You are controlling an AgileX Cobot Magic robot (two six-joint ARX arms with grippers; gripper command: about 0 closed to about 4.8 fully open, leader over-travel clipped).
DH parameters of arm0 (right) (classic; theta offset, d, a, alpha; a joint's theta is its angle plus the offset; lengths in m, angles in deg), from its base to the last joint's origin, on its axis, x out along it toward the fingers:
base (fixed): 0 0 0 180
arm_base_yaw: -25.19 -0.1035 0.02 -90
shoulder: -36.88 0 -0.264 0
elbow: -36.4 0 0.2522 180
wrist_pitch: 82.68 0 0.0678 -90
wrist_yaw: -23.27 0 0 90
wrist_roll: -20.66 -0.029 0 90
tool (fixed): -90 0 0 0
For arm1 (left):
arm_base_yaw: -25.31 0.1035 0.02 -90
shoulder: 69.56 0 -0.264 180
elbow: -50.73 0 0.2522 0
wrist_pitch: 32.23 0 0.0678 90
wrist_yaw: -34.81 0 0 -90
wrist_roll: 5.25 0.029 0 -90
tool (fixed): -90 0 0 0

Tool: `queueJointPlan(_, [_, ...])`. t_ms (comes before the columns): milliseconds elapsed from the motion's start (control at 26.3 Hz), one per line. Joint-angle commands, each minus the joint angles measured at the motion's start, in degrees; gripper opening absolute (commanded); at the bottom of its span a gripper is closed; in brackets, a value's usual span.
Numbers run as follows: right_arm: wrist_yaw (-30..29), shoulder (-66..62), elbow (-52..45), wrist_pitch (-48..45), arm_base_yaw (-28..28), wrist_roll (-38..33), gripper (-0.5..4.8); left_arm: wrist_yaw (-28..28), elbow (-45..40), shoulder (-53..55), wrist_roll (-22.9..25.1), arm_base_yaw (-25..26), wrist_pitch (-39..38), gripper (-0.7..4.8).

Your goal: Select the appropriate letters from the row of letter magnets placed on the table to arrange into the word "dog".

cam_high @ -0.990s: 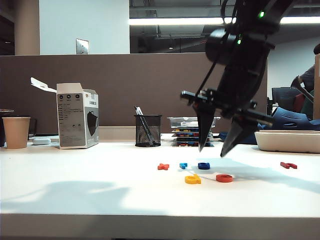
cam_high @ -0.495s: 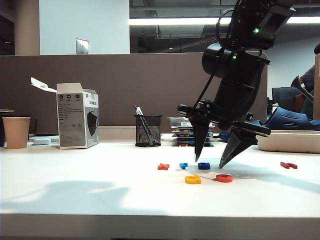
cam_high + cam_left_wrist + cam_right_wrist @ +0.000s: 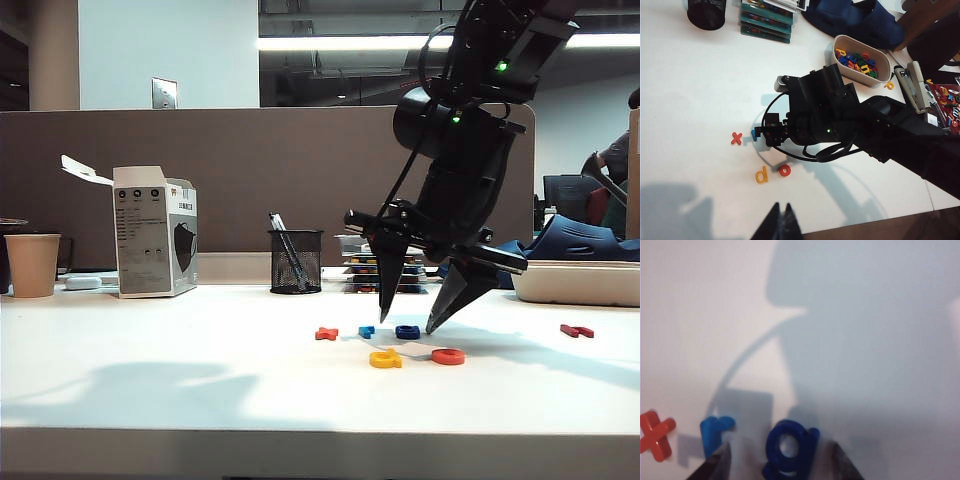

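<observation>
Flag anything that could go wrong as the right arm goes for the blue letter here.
1. The open right gripper straddles the dark blue g, but the light blue r lies close beside one finger; closing could nudge or catch it.
2. The yellow d and orange o lie just in front; a careless placement might knock them out of line.
3. The left gripper hangs shut over the table's near edge, away from the letters.
</observation>
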Motion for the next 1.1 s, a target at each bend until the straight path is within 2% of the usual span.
queueJointPlan(38, [1.44,-0.96,-0.55,2.82,-0.26,-0.42,2.57,-0.37,0.13,-0.15,-0.28,0.07,0.26,-0.05])
queueJointPlan(419, [8.46,-1.09,-0.57,4.17,-2.71,-0.17,2.57,-0.37,0.13,-0.15,-0.28,0.07,0.28,-0.05])
queueJointPlan(1104, [11.26,-3.43,-0.59,6.4,-5.92,-0.26,2.51,-0.37,0.13,-0.15,-0.28,0.07,0.26,-0.06])
